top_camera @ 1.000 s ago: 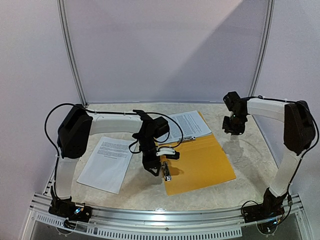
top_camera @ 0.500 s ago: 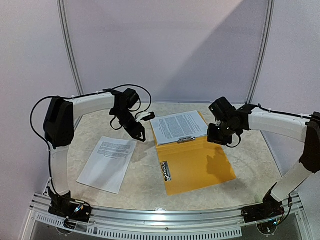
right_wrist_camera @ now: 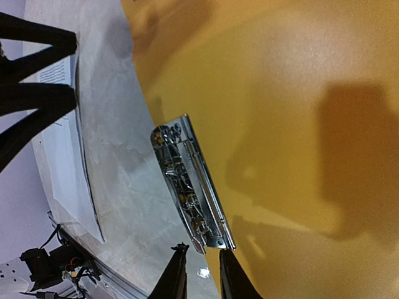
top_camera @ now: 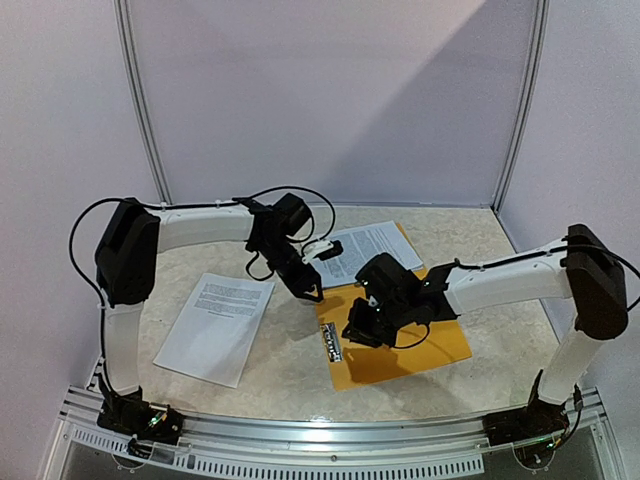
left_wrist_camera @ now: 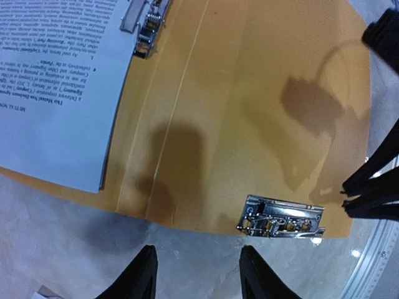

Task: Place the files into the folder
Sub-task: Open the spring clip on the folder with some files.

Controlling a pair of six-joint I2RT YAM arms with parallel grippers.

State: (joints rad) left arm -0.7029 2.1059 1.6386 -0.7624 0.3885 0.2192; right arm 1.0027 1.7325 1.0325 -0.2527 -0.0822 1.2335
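Two arms meet over the open folder [top_camera: 400, 325] in the top external view. Its orange-yellow sheet lies flat on the pale marbled table [top_camera: 500, 290], the long axis running from near to far, leaning slightly to the left. One printed sheet [top_camera: 365, 250] rests on its far end and a second sheet [top_camera: 215, 325] lies on the table well apart to the left, its long axis going from near to far. White panels and two metal posts close the space behind, and a metal rail runs along the near edge. From here the left gripper [top_camera: 312, 292] hangs above the folder's far left corner and the right gripper [top_camera: 350, 338] sits low by the near left edge; neither opening can be read from this height.

The left wrist view shows what the overhead one hides: the left gripper's dark fingers [left_wrist_camera: 140, 277] stand apart with nothing between them, above bare table just off the folder's edge. A chrome clip mechanism [left_wrist_camera: 280, 218] is fixed at that edge, and a second silver clip [left_wrist_camera: 144, 22] pins the printed sheet near the top of the frame.

The right wrist view brings the chrome clip mechanism close, a long bar lying along the folder's edge where orange meets marble. The right gripper's fingers [right_wrist_camera: 176, 274] are drawn nearly together, their tips just at the bar's near end; whether they pinch it, I cannot tell.
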